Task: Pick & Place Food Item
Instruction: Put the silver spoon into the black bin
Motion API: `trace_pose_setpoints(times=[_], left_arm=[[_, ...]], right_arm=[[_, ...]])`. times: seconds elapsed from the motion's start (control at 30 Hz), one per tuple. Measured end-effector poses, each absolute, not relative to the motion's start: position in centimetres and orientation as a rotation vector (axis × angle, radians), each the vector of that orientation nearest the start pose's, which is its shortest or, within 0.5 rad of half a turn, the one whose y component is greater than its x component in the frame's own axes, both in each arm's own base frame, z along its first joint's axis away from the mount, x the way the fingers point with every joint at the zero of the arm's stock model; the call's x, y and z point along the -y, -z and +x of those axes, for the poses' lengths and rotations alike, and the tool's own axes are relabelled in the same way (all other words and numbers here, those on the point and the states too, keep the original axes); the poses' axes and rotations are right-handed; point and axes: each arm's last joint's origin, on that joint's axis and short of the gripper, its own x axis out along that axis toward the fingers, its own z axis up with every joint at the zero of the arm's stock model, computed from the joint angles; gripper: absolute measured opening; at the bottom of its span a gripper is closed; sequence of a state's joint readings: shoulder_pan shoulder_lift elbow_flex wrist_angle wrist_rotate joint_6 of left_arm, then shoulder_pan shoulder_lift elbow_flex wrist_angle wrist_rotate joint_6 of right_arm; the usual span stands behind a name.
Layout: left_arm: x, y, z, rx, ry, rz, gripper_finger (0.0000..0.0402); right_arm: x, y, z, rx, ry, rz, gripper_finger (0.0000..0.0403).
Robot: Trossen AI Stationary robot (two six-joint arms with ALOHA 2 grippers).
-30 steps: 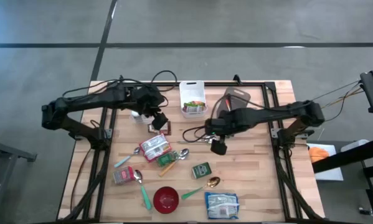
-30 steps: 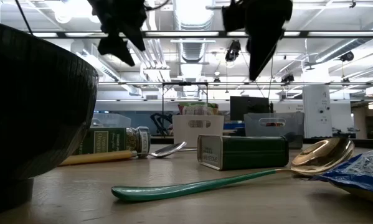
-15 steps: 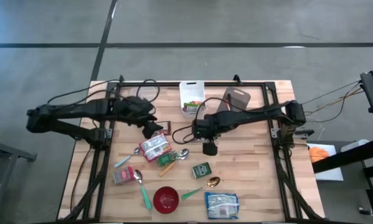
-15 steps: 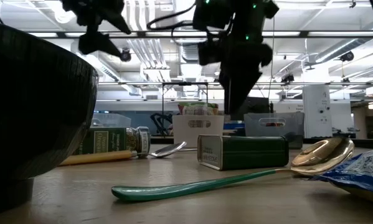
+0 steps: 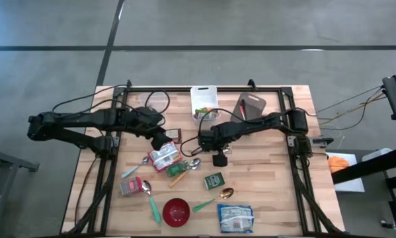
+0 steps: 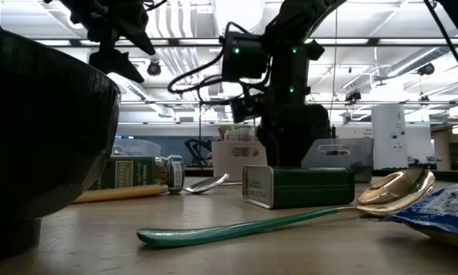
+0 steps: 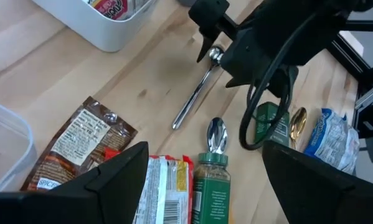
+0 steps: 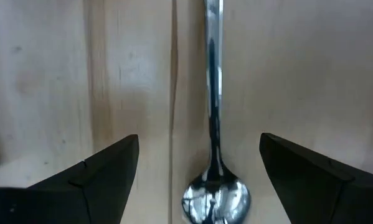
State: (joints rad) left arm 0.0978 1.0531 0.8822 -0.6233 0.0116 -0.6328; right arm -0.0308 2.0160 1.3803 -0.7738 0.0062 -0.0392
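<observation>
Near the middle of the desk (image 5: 264,182), we are holding the right tool (image 8: 195,171) released, its fingers spread to either side of the silver spoon (image 8: 214,143), which is lying flat on the wood and touching neither finger. To its left, we are hovering the left tool (image 7: 202,186), also released and grasping nothing, above the red-and-white food packet (image 5: 163,156), beside the brown packet (image 7: 74,146) and the spice jar (image 7: 210,190).
</observation>
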Motion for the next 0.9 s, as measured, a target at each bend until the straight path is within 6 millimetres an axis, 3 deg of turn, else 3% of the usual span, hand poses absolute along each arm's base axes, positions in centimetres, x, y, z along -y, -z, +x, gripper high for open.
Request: trace_pose_setpoints(times=[0.43,0.77,0.9], left_arm=[[-2.0,-28.1,20.8,-0.743,-0.329,-0.638,0.0319],[-2.0,-28.1,20.8,-0.744,-0.33,-0.638,0.0319],[-2.0,-28.1,20.8,-0.744,-0.329,-0.638,0.0319]], right_arm=[[2.6,-14.3,38.3,-1.407,0.036,-0.018,0.0156],[2.1,-13.0,38.6,-1.444,0.036,-0.025,0.0078],[2.1,-13.0,38.5,-1.447,0.067,-0.002,0.0027]])
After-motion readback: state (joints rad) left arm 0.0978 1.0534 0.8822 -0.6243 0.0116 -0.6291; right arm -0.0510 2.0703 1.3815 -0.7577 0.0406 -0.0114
